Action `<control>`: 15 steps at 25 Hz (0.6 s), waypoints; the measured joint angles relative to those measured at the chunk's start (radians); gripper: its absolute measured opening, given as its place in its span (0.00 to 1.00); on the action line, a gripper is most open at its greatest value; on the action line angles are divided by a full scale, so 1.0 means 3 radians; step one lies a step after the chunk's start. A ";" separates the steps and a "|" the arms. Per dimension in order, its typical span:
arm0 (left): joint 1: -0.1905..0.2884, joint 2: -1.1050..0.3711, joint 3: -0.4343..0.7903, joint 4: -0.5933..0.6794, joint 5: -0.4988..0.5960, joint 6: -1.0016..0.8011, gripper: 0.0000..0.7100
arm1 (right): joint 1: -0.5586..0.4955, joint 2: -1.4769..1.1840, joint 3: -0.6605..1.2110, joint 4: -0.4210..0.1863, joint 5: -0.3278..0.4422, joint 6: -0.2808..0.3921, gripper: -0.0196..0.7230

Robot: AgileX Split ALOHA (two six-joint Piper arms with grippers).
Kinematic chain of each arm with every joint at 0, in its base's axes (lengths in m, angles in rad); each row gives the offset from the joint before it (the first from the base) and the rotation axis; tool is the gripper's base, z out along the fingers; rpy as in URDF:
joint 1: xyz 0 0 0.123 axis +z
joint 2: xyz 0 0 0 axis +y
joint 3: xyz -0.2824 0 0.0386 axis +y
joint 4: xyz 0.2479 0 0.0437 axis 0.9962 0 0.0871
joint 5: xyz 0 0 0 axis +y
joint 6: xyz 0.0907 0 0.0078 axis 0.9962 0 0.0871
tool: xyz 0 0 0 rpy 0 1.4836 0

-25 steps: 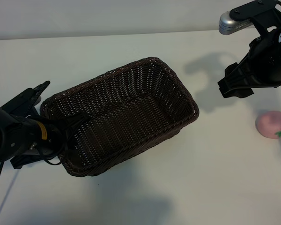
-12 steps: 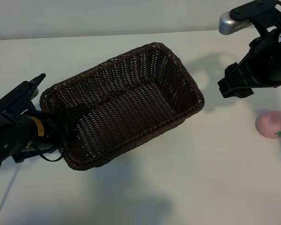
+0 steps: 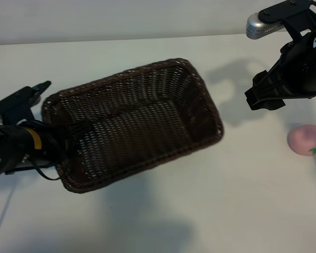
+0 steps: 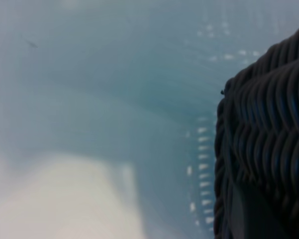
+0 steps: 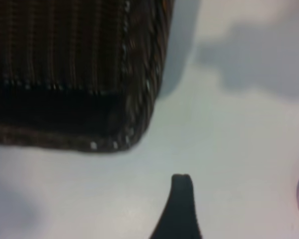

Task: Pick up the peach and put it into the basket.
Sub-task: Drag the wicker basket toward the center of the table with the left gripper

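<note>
Peach (image 3: 306,140) untouched below open, idle right end effector (image 3: 264,99); basket (image 3: 131,121), gripped by left end effector (image 3: 63,145), has swung and lifted, closer placement.

blk left arm (image 3: 13,150) w/ yellow band, blk right arm (image 3: 297,66)

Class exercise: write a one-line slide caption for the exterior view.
Left claw grips the tilted basket at its rim; right claw hangs open above the table, peach nearby.
</note>
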 joint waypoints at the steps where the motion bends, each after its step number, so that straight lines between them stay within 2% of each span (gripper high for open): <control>1: 0.0032 0.0000 0.0000 -0.0016 0.0000 0.0048 0.22 | 0.0000 0.0000 0.0000 0.0000 0.0000 0.0000 0.83; 5: 0.0061 0.0000 -0.0116 -0.0162 0.0169 0.0435 0.22 | 0.0000 0.0000 0.0000 0.0000 0.0000 0.0000 0.83; 11: 0.0061 0.0003 -0.0501 -0.0789 0.0358 0.1309 0.22 | 0.0000 0.0000 0.0000 0.0000 0.0000 0.0000 0.83; 15: 0.0061 0.0138 -0.0742 -0.1031 0.0499 0.1683 0.22 | 0.0000 0.0000 0.0000 0.0003 0.0000 0.0000 0.83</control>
